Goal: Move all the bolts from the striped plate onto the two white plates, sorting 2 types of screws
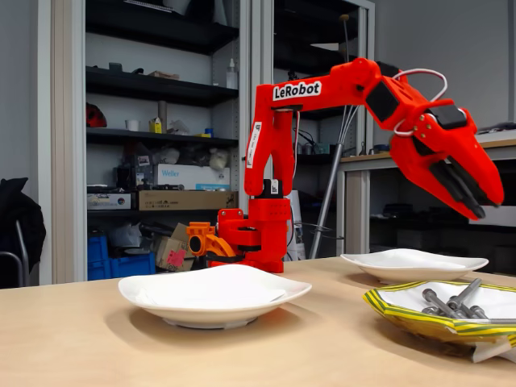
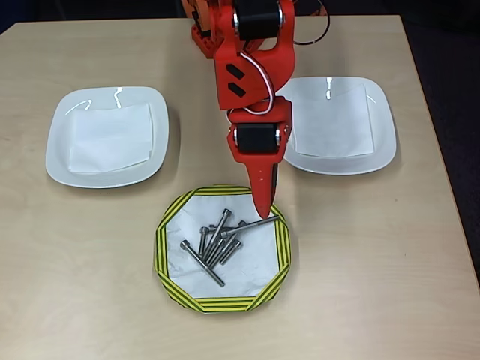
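Observation:
The striped plate, yellow-rimmed with dark stripes, sits at the table's front right in the overhead view. Several grey bolts, long and short, lie piled on its white centre. Two white plates hold a paper sheet each and no bolts: one on the left, one on the right. My red gripper hangs well above the striped plate's far right rim, pointing down. Its fingers are shut with nothing between them.
The arm's red base stands at the table's far edge between the two white plates. Bare wood lies around the plates and along the front edge. Shelves and a desk stand behind the table in the fixed view.

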